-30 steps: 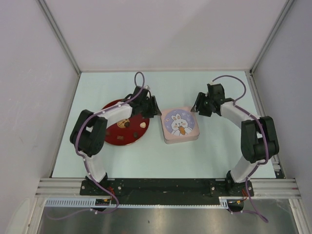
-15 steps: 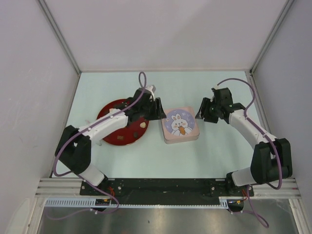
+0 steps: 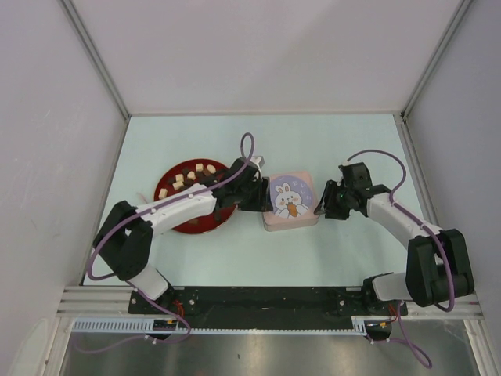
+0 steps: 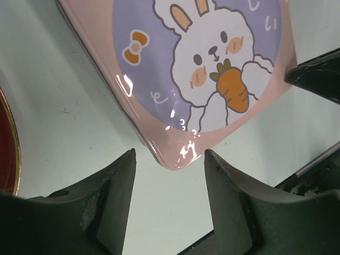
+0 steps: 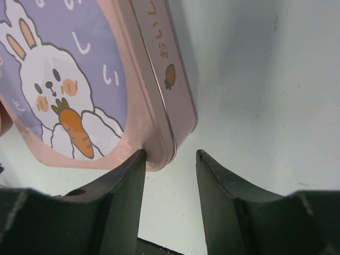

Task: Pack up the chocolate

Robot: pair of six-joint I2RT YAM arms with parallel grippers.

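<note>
The chocolate (image 3: 190, 175), several small cream-white and dark brown pieces, lies on the red plate (image 3: 174, 221) left of centre. The pink square tin (image 3: 290, 200) with a rabbit lid is closed and sits at the middle of the table. My left gripper (image 3: 263, 197) is open at the tin's left side. In the left wrist view the tin's (image 4: 212, 79) near corner sits just ahead of the gap of the left gripper (image 4: 169, 154). My right gripper (image 3: 322, 203) is open at the tin's right side. In the right wrist view the right gripper (image 5: 170, 154) straddles a corner of the tin (image 5: 106, 79).
The plate's rim (image 4: 5, 154) shows at the left edge of the left wrist view. The right gripper's dark finger (image 4: 319, 74) shows beyond the tin there. Grey walls and metal rails enclose the pale green table (image 3: 258, 251).
Both arms have reached in towards the tin, one at each side. The left arm has moved across the plate, uncovering some chocolate pieces. The tin has stayed put.
</note>
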